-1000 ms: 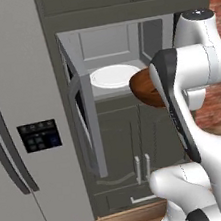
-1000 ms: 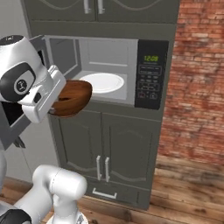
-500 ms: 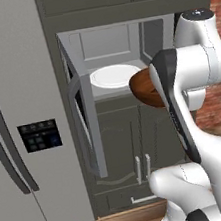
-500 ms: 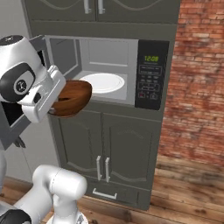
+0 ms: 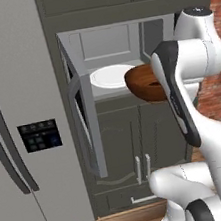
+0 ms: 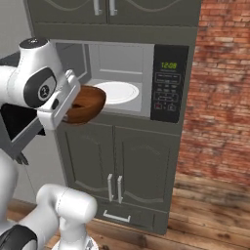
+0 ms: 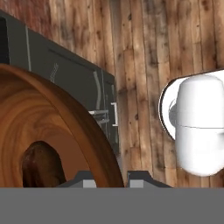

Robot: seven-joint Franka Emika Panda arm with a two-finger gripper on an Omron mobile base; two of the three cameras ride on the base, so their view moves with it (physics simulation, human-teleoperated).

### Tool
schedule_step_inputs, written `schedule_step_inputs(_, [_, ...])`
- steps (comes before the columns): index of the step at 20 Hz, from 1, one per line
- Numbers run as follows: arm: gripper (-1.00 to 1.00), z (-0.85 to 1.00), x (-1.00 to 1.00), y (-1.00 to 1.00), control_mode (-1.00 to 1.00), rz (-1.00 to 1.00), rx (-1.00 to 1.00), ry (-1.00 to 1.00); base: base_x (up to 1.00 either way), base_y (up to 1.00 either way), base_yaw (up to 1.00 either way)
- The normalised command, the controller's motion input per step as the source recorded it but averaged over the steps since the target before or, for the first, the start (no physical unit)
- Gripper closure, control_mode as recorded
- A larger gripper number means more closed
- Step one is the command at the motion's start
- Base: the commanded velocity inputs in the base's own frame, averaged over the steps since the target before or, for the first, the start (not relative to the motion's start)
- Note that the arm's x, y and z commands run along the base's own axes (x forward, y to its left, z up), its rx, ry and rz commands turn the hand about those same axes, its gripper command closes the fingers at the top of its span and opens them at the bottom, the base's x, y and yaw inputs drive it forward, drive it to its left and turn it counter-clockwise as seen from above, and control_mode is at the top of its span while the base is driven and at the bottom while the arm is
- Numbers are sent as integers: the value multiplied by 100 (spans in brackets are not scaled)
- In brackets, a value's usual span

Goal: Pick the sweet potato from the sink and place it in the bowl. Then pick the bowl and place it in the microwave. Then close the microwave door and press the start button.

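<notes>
My hand (image 7: 107,177) is clamped on the rim of the bowl (image 6: 85,103): in the hand view one dark finger tip (image 7: 83,178) sits inside the rim and the other just outside it, with the wooden wall between them. The bowl hangs in the air in front of the open microwave (image 6: 122,80), outside the cavity and just short of its front edge. It is carried roughly level.

Contents of the bowl:
- The sweet potato (image 7: 40,164) lies on the bowl's inner floor — a dark brown lump, seen close to my finger tips in the hand view.

State of the microwave:
- The microwave door (image 5: 84,122) is swung wide open to the left, edge-on in the left base view, its lower end hanging down past the cabinet doors (image 6: 119,168) beneath.
- The white turntable plate (image 6: 117,92) lies bare on the cavity floor, just beyond the bowl.
- The black keypad panel (image 6: 168,83) stands at the right of the cavity, with a green readout lit at its top.

Surroundings:
- The grey fridge (image 5: 18,122) stands to the left of the open door, with a dark control panel (image 5: 39,135) on its front.
- A red brick wall (image 6: 219,88) runs to the right of the microwave column.
- A wooden plank floor (image 6: 210,210) lies below — it also shows behind the bowl in the hand view.
</notes>
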Motion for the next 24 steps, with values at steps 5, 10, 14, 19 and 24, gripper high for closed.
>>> schedule_step_inputs(5, [100,-1,67,0,-100,9,3,-3,0,0,0])
schedule_step_inputs(10, [100,-12,55,5,-100,5,0,-4,0,0,0])
schedule_step_inputs(14, [100,-15,51,2,-100,3,0,-4,0,0,0])
schedule_step_inputs(19, [100,-10,51,0,-100,4,0,-5,0,0,0])
schedule_step_inputs(24, [100,0,61,0,-100,1,0,-6,0,0,0])
